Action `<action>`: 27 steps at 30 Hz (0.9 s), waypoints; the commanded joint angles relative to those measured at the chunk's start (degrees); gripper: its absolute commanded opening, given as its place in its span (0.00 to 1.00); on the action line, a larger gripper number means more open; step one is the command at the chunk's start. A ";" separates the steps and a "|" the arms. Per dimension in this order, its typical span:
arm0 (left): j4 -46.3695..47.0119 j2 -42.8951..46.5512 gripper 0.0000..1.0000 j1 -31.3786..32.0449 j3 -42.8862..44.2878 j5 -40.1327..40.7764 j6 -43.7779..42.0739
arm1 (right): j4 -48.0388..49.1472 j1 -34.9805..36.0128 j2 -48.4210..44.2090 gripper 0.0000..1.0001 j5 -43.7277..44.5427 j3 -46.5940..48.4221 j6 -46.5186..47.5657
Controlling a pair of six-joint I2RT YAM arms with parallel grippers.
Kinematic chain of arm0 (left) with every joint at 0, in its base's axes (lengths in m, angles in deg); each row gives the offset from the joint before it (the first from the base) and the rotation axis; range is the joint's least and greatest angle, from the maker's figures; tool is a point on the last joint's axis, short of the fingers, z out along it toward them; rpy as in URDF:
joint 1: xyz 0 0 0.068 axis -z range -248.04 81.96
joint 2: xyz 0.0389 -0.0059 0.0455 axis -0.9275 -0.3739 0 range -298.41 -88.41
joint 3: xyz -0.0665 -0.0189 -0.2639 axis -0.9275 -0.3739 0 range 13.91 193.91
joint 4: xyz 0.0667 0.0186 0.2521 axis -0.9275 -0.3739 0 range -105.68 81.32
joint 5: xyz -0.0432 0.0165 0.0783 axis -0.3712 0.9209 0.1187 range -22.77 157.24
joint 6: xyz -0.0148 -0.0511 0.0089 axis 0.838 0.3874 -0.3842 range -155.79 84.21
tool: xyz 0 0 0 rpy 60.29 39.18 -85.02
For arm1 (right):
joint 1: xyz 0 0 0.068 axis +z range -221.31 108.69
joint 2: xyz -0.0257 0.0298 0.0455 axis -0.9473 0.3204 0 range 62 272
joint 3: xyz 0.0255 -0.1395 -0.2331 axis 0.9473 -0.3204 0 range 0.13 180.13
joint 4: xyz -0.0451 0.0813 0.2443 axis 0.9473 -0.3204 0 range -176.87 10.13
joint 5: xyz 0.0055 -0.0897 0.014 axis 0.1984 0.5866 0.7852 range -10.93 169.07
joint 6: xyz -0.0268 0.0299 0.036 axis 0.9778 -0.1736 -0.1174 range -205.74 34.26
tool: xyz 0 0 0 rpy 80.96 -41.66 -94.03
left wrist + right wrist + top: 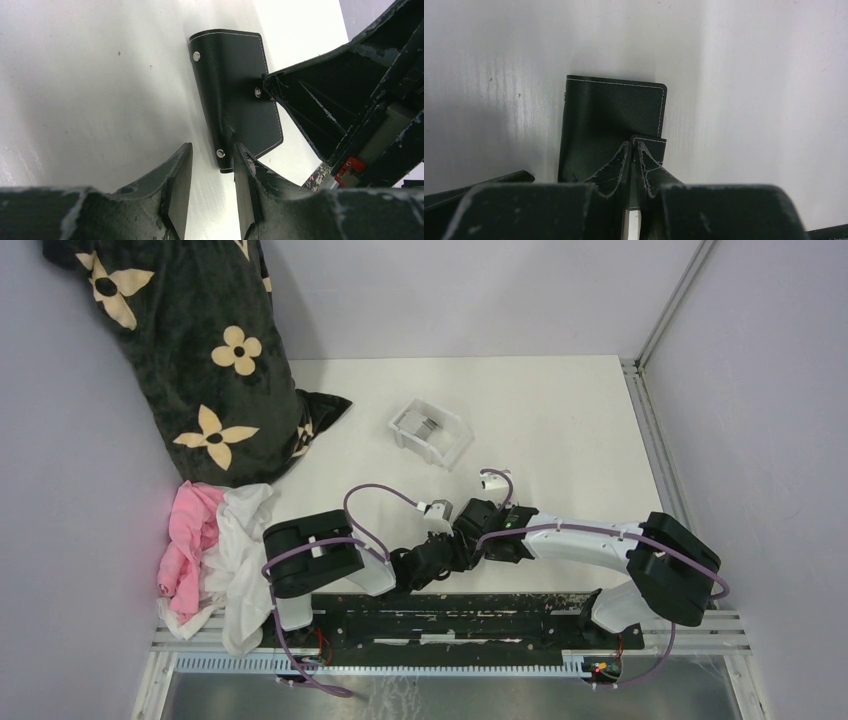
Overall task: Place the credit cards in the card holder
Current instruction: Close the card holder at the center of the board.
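Observation:
The black card holder [235, 100] lies closed on the white table, with silver snaps along its edge. My right gripper [631, 146] is shut on its snap tab [651, 145], and its finger [295, 95] reaches in from the right in the left wrist view. My left gripper [211, 157] stands open just short of the holder's near end, with bare table between its pads. Its right fingertip [242, 155] touches the holder's corner. The grey credit cards [424, 425] sit in the clear tray. In the top view the arms hide the holder.
The clear plastic tray [445, 445] stands beyond the arms at mid-table. A dark flowered cushion [200, 350] leans in the back left corner. Pink and white cloths [215, 540] lie at the left edge. A metal rail [655, 440] borders the right side.

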 commanded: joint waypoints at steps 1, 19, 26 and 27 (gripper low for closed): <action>1.45 -0.93 0.43 -0.38 0.75 0.11 -2.95 | 2.60 -0.39 -0.40 0.10 0.95 0.87 0.64; 1.45 -2.04 0.44 -0.47 1.86 -0.31 -2.82 | 3.21 -0.61 -1.58 0.05 -1.55 -2.43 -0.67; 1.28 -2.82 0.43 -0.45 2.69 -0.81 -2.73 | 3.44 -0.56 -2.59 0.04 -1.97 -2.79 -0.33; 1.29 -2.91 0.43 -0.43 2.77 -0.85 -2.77 | 3.60 -0.53 -2.50 0.04 -2.31 -2.77 -0.27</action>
